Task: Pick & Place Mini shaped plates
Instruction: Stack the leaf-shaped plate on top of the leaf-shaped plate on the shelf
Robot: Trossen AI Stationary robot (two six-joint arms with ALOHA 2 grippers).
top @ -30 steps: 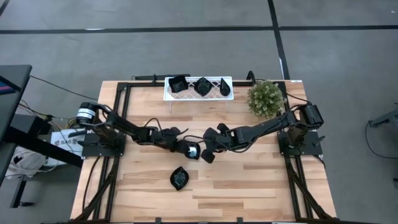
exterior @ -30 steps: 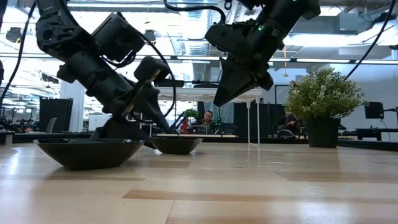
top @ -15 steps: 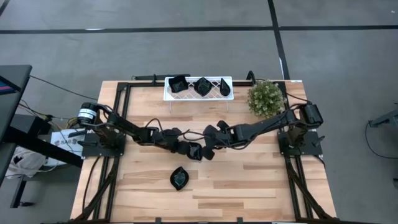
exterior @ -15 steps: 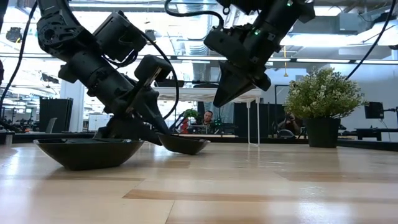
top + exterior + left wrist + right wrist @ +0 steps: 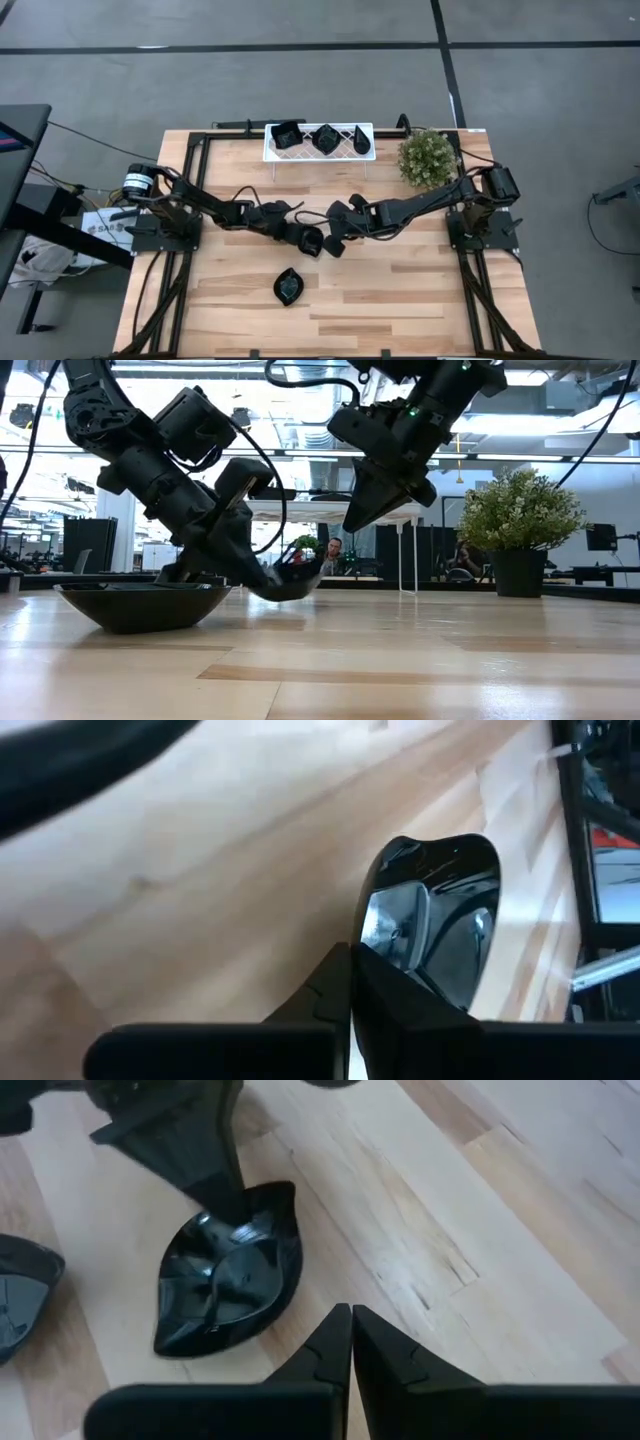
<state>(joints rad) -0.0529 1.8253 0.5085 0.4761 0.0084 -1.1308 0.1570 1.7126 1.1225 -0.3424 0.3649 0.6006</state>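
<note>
A small glossy black plate is at the table's middle, with my left gripper shut on it. The low view shows this plate tilted. My right gripper hangs shut and empty just to the plate's right, well above the table. Another black plate rests flat on the wood nearer the front edge. It fills the low view's left side. My left gripper pinches the plate's rim on its left side, between the two fingers. They slant down at it from the table's left. The plate is tilted, its free side raised. Whether its underside still touches the table I cannot tell.
A white lattice tray at the far edge holds three more black plates. A potted plant stands at the far right. Bare wood lies to the front and right of the grippers.
My left gripper has shut on the rim of the plate, which lay flat on the table. It has rolled slightly and tipped the plate up, so the plate's free side has risen off the wood. My right gripper has kept still.
</note>
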